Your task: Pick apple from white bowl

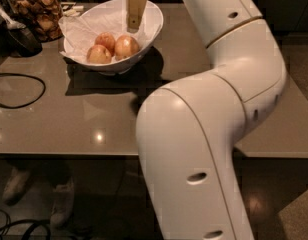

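Camera view, one frame. The white bowl (153,29) stands on the grey table (94,119) toward 11 o'clock of the frame, upright and lined with crumpled white paper (84,26) that spills over the rim on the 9 o'clock side.

Three apples lie together in the bottom of the bowl. The apple (126,46), the largest and palest of them, sits at the 3 o'clock end of the cluster. It touches the two smaller apples (99,54) (107,40), which lie at its 9 and 10 o'clock.

The gripper (134,20) hangs inside the rim of the bowl, pointing down. Its tan tip is at 12 o'clock from the apple, near it but with a gap showing between them. Whether the gripper is open or closed cannot be told from this angle.

The white arm (219,114) fills the frame from 6 o'clock, bends out toward 3 o'clock and runs up to 12 o'clock, where it meets the gripper.

A glass jar (39,9) of brown snacks stands at 10 o'clock from the bowl, just beside the paper. A black cable (24,96) loops on the table at 8 o'clock from the bowl. Pale shoes (61,209) show on the floor below the near table edge, at 7 o'clock.
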{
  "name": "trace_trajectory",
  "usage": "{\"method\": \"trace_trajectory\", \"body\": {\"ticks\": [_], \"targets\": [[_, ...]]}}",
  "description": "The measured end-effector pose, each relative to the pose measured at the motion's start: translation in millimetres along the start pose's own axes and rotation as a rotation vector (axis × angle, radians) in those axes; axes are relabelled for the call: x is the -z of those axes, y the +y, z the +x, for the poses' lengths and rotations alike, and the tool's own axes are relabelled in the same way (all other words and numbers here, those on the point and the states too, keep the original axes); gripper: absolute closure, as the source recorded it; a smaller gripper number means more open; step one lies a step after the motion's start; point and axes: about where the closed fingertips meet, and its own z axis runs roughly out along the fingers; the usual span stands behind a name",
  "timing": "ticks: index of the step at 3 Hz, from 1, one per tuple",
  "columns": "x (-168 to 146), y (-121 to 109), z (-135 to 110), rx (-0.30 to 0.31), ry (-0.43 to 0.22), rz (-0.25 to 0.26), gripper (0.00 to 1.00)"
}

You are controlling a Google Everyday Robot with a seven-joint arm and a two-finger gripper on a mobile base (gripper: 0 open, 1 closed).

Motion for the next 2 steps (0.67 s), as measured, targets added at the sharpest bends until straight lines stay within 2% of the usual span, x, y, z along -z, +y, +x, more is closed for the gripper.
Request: {"method": "trace_trajectory", "body": {"ticks": [1,2], "targets": [[-16,-4,-4,-0.006,-0.014,-0.015,0.20],[-29,-5,-7,-0.009,-0.022,-0.029,0.12]]}}
